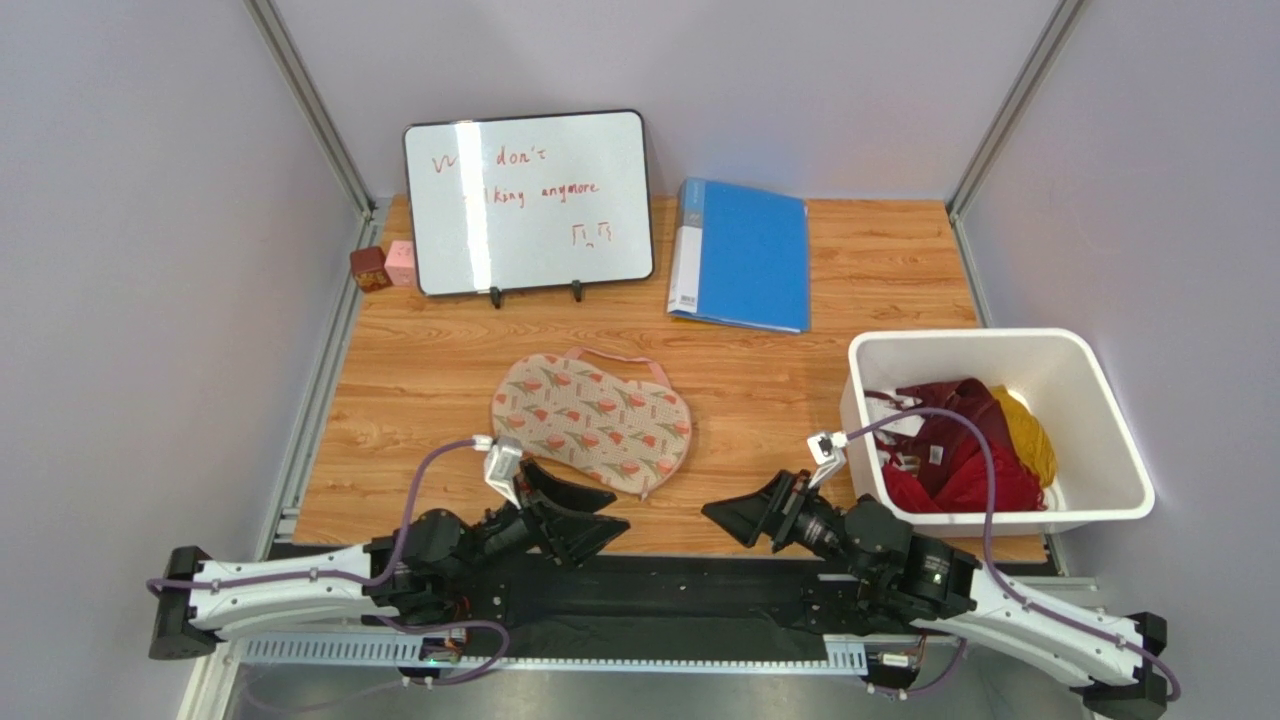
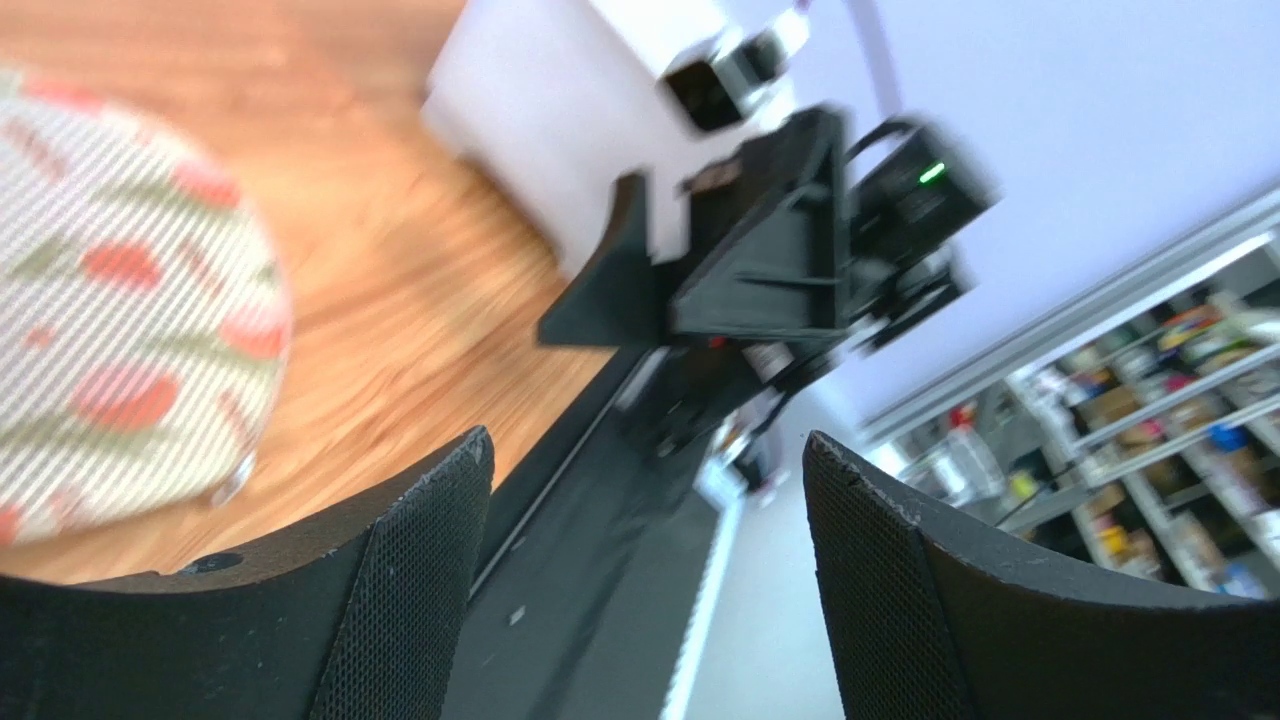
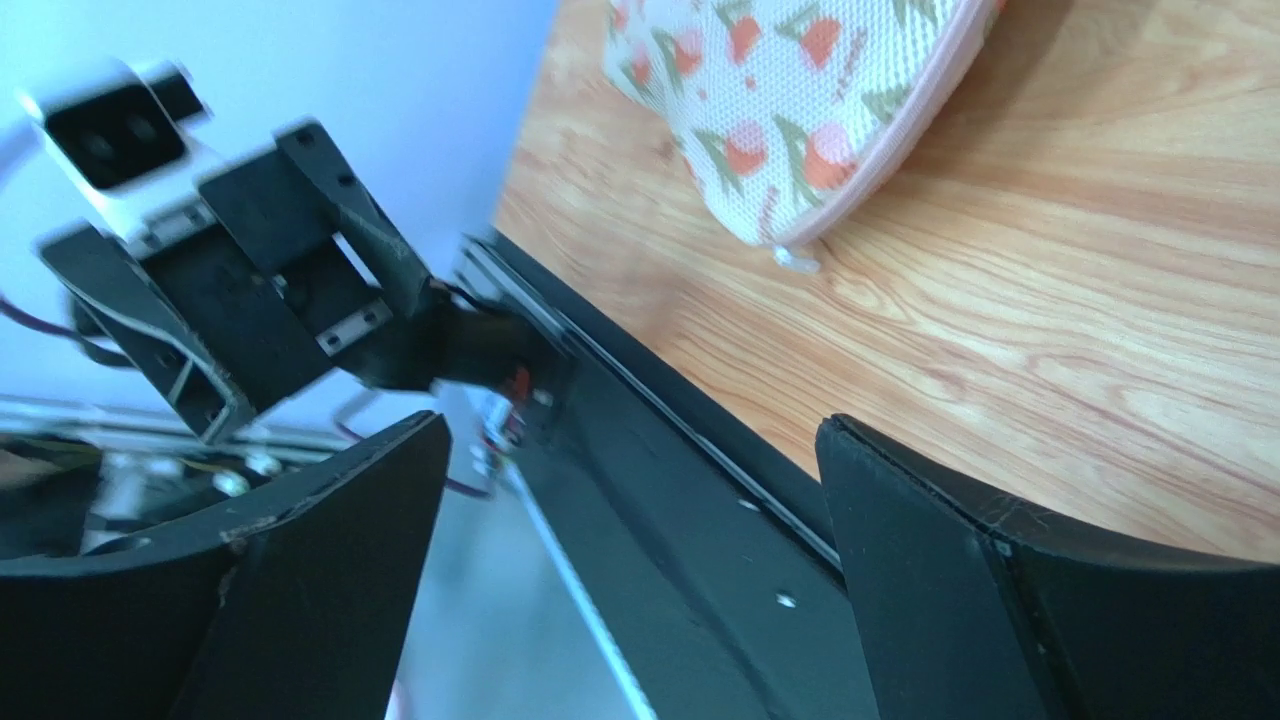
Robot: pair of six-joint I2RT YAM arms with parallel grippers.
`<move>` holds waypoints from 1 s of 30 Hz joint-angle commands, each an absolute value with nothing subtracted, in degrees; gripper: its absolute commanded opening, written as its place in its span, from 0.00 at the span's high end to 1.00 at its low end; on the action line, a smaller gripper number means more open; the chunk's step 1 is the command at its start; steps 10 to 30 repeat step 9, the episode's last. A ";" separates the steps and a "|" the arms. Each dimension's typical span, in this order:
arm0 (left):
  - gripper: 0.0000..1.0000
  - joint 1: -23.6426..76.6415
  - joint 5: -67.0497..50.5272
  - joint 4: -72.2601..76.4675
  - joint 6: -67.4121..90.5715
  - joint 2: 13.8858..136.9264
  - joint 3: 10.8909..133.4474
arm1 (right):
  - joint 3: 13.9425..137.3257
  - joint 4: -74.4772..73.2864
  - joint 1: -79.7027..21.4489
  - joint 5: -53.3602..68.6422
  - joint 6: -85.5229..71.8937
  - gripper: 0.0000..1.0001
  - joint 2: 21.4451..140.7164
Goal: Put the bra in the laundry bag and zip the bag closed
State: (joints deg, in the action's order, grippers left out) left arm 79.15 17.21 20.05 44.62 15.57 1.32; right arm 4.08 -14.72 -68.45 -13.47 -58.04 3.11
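**Desk:** What have the pincers got?

**Me:** Nothing. My left pincer (image 2: pixel 646 450) stands wide apart with only air between its pads. My right pincer (image 3: pixel 631 428) is spread the same way and is empty too. Both hang low over the near edge of the counter (image 1: pixel 781 375), tips turned toward each other.

**Desk:** And the laundry bag?

**Me:** The laundry bag (image 1: pixel 594 423) lies flat, print up, just beyond my left pincer and apart from both. From the right wrist I see its pink trim (image 3: pixel 902 162) running along the edge, with a small zipper pull (image 3: pixel 792 258) at the rim. It looks shut to me, but I can't see inside.

**Desk:** The bra?

**Me:** There's none on the counter. A dark red piece with thin straps, which I take for the bra (image 1: pixel 950 408), lies in the white bin (image 1: pixel 977 342) beside the red and yellow clothes (image 1: pixel 1014 458). If so, nothing is done: unzipping, fetching, stuffing and zipping all remain.
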 commanded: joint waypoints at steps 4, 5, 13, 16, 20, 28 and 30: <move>0.18 79.72 16.26 8.88 45.09 5.80 -5.80 | -4.30 -18.64 -68.91 -20.39 -68.73 0.00 2.54; 0.18 79.72 16.09 8.53 45.09 5.80 -5.71 | -4.31 -18.63 -68.91 -20.48 -68.90 0.00 3.33; 0.18 79.72 15.21 8.79 45.61 7.55 -5.80 | -4.04 -21.70 -68.91 -20.40 -70.40 0.00 2.03; 0.18 79.72 15.21 8.79 45.61 7.55 -5.80 | -4.04 -21.70 -68.91 -20.40 -70.40 0.00 2.03; 0.18 79.72 15.21 8.79 45.61 7.55 -5.80 | -4.04 -21.70 -68.91 -20.40 -70.40 0.00 2.03; 0.18 79.72 15.21 8.79 45.61 7.55 -5.80 | -4.04 -21.70 -68.91 -20.40 -70.40 0.00 2.03; 0.18 79.72 15.21 8.79 45.61 7.55 -5.80 | -4.04 -21.70 -68.91 -20.40 -70.40 0.00 2.03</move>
